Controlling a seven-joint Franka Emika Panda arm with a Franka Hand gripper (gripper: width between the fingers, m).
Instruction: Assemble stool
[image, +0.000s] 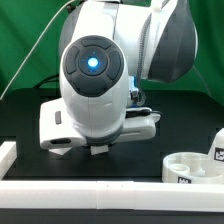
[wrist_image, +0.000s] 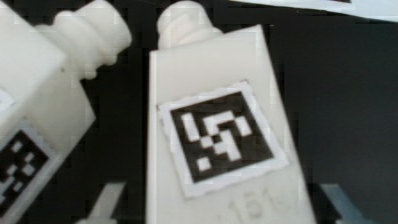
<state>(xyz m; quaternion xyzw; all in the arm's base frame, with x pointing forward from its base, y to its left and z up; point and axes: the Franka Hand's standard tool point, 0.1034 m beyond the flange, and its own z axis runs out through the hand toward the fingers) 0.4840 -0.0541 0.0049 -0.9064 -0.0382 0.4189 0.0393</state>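
- Seat disc (image: 193, 166): 1, round, white and shallow-rimmed. It lies flat on the black table (image: 25, 110) at the exterior view's lower right and carries 1 square tag on its rim.
- Leg (wrist_image: 217, 120): 1, chunky and white, lying flat under the wrist camera with 1 black-and-white tag facing up and a knobbed peg at one end.
- Second leg (wrist_image: 54, 70): 1, lying just beside the first with a narrow dark gap between them. It has the same peg, and 1 tag shows partly at the frame edge.
- Third leg (image: 217, 148): 1, at the exterior view's right edge beside the seat disc, cut off by the frame, with 1 tag visible.
- Gripper (wrist_image: 222, 206): 1, with 2 blurred grey fingers (wrist_image: 102, 205) flanking the first leg, 1 on each side. Whether they press on it or stand clear cannot be told.
- Arm (image: 95, 70): 1, low over the table and hiding most of the white parts beneath it.
- Border rail (image: 90, 195): 1 long white run along the near edge.
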